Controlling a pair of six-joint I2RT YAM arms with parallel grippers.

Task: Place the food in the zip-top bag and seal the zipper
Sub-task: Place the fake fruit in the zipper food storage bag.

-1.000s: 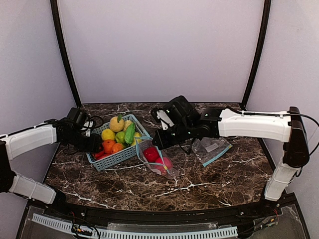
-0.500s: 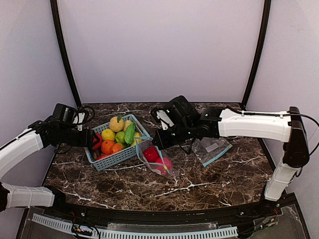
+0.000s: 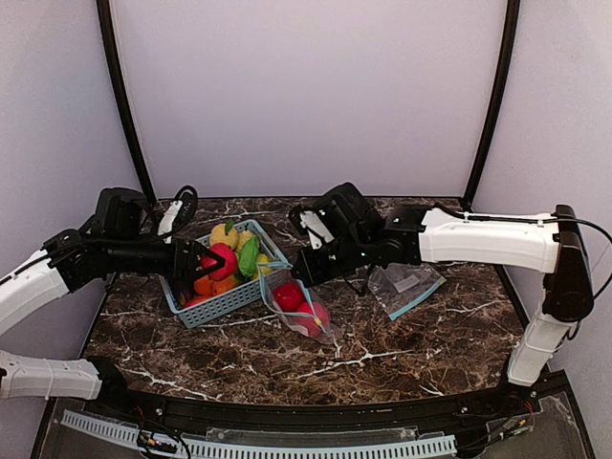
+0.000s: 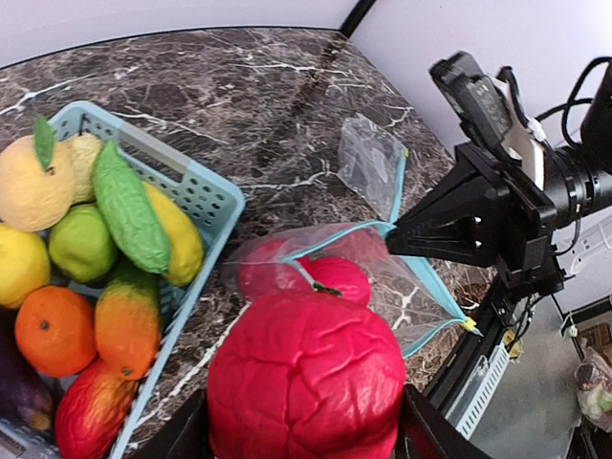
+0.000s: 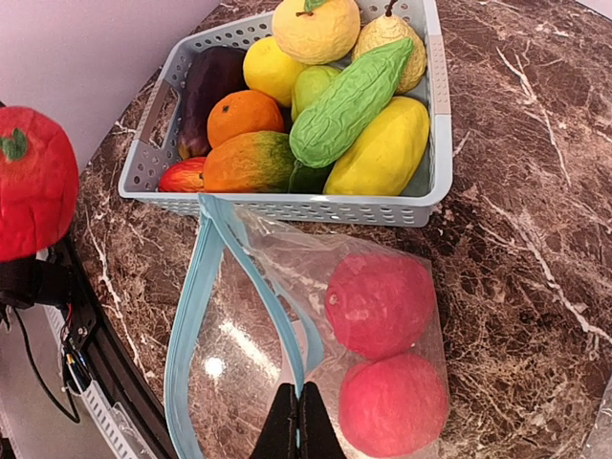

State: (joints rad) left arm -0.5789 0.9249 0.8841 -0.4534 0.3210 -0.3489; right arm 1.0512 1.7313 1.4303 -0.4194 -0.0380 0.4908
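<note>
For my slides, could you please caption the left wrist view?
Left gripper holds a red toy fruit; right gripper pinches the open bag by its zipper.

The basket (image 3: 226, 300) sits left of the zip-top bag (image 3: 304, 314), second bag (image 3: 406, 285) on its right

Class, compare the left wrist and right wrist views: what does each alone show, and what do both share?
Left wrist only: a second zip-top bag lying flat, and the right arm's black wrist. Right wrist only: the basket's handle end by the eggplant. Both: the basket, green gourd, open zip-top bag holding two red fruits, right end effector shut on its zipper, left end effector gripping another red fruit.
</note>
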